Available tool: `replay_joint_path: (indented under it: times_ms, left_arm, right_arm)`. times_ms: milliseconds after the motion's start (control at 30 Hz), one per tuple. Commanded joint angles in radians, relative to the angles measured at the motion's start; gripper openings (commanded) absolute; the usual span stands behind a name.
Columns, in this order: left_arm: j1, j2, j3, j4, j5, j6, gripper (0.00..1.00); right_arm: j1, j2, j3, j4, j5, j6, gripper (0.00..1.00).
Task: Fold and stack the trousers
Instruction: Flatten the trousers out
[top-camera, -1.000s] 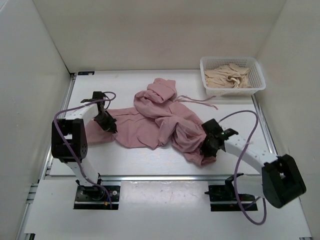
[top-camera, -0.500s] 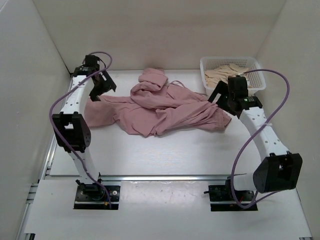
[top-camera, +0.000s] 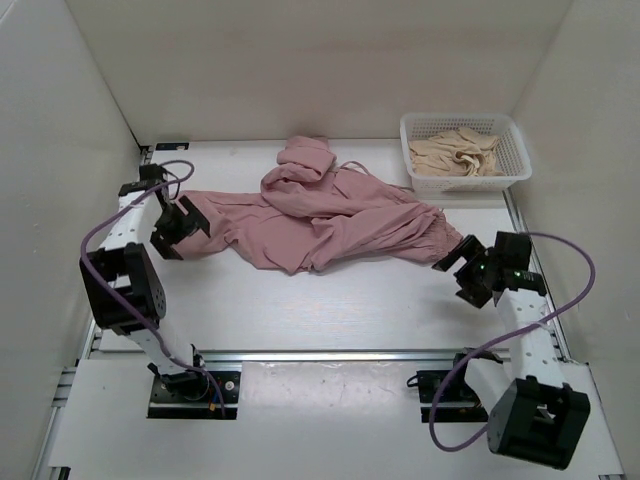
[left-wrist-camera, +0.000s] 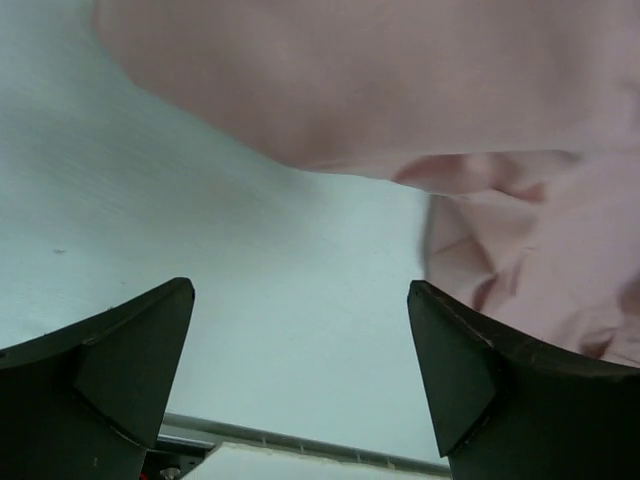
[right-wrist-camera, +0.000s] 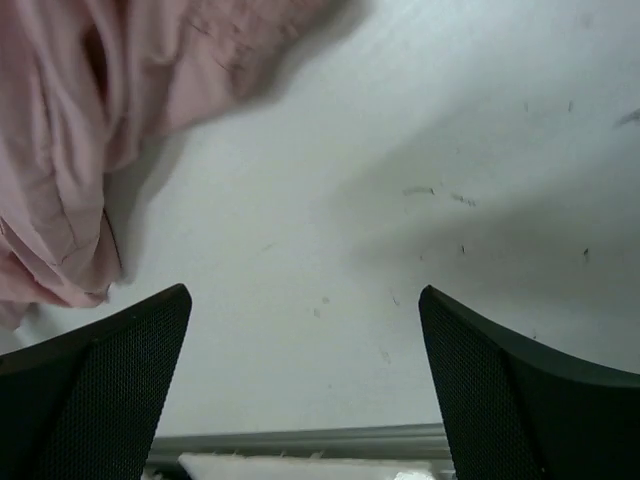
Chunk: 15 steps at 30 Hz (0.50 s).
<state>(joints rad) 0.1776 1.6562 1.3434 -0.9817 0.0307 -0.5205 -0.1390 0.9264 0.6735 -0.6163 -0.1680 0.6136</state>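
Across the table (top-camera: 330, 310) the pink trousers (top-camera: 320, 215) lie bunched in a long line, left to right. The left gripper (top-camera: 183, 228), wide open and empty, is just beside their left end. The right gripper (top-camera: 460, 270), also open and empty, sits near their right end.

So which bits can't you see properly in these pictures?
- Top view: the trousers are bunched up, so folds hide the waist and where each leg starts.
- Top view: the cloth in the basket is crumpled, so its kind is unclear.
- Left wrist view: trousers blurred, cut off by the top and right edges.
- Right wrist view: only a corner of the trousers shows, cut off by the left edge.
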Motion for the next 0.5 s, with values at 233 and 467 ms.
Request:
replay_joint_path:
  times_ms: [233,467]
  left_arm:
    - [0.092,0.16,-0.012,0.124,0.176,-0.033,1.0]
    - [0.102,0.28,0.054,0.133,0.176,-0.072,0.73]
  right_arm:
    - [-0.111,0.238,-0.04,0.329,-0.327,0.078,0.99]
    - [-0.076,0.389,0.129,0.383,-0.298,0.112,0.97]
